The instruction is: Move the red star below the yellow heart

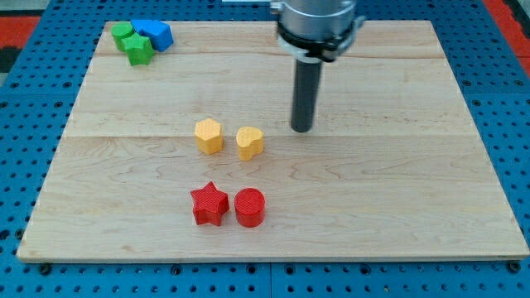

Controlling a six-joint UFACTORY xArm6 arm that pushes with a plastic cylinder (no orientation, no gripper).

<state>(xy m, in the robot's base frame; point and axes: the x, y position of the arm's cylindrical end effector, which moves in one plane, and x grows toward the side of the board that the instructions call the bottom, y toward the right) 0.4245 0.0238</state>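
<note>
The arm is seen coming down from the view's top, its grey collar cut off by the frame, with the dark rod held upright. My tip (302, 129) is set on the desk (397, 182) just to the view's right of the yellow heart (249, 142), apart from it and touching no block. No claw is fitted, so no open or closed state can be told.

The red star (209, 204) is found toward the view's bottom, below and slightly to the left of the yellow heart, with the red cylinder (249, 207) just beside it on the right, possibly touching. The yellow hexagonal block (209, 136) is placed just left of the heart.

The desk's right half is left bare out to its edge, and a bare strip is seen between the red pair and the bottom edge.

Two red blocks and two yellow blocks are counted. In the top left corner, near the desk's edge, a green block (135, 44) and a blue block (154, 34) are clustered; whether each colour is one piece or two cannot be told.
</note>
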